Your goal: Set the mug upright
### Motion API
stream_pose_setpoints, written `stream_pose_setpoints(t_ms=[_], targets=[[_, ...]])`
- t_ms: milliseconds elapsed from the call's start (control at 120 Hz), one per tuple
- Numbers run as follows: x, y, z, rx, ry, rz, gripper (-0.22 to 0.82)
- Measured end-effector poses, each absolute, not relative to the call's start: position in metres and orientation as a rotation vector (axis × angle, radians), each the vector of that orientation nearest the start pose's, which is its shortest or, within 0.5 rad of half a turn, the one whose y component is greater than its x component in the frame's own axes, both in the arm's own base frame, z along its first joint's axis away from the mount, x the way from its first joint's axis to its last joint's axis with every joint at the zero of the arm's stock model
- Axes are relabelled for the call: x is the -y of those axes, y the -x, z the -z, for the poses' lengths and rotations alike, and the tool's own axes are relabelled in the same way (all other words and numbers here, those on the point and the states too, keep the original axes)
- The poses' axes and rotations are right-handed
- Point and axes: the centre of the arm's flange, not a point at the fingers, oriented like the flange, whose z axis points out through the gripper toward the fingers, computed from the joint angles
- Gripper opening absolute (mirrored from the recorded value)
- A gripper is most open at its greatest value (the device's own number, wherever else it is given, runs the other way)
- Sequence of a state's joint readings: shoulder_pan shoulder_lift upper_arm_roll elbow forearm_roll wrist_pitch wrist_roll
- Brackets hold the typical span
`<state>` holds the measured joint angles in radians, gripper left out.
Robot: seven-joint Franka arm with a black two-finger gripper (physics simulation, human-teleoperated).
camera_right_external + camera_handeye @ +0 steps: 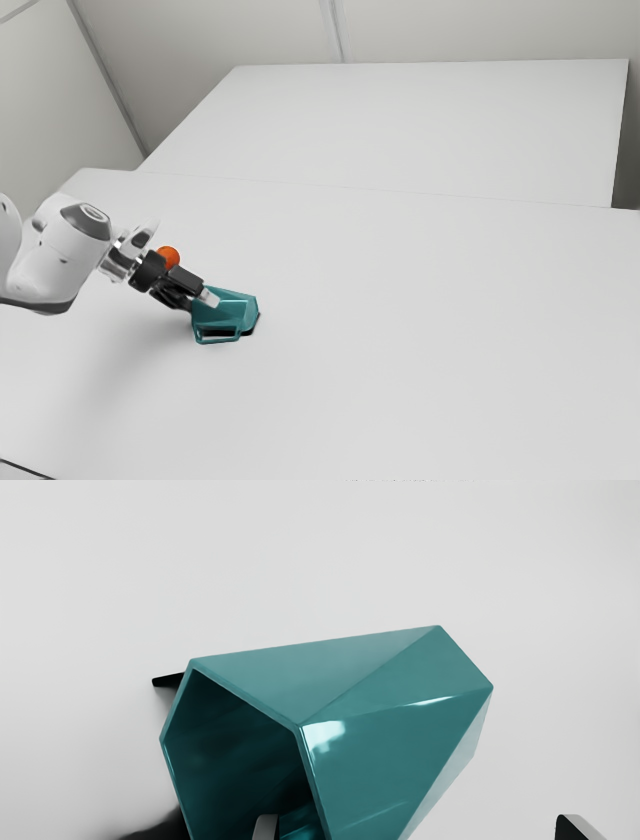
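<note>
The mug (240, 309) lies on its side on the white table (420, 350), toward the exterior view's left, at the end of the robot arm (62, 248). It is not upright. The body is teal, with flat angular facets and a many-sided rim. The wrist view shows its open mouth, dark inside, and bright reflections on the outer wall.

The gripper (199, 300) is at the mug, angled down from the exterior view's left. Its state is wide: the two fingers stand well apart. In the wrist view, one fingertip (266, 829) appears across the mug's mouth, and the other appears over the table, outside the mug's wall. The mug is not clamped between them. Contact between either finger and the mug cannot be determined from these angles.

A narrow dark piece (167, 680) projects from behind the rim; its identity cannot be confirmed. An orange ball (168, 257) appears beside the gripper's body in the exterior view, partly covered by it. Whether the ball rests on the table cannot be determined.
</note>
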<state>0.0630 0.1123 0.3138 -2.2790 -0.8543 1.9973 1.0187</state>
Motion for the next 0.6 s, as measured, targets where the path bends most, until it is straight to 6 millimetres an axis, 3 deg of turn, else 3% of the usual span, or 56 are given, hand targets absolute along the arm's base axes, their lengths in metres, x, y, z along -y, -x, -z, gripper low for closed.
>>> stream_pose_setpoints(t_ms=[600], targets=[[-0.139, -0.472, -0.277, 0.094, -2.276, -0.198, 0.60]])
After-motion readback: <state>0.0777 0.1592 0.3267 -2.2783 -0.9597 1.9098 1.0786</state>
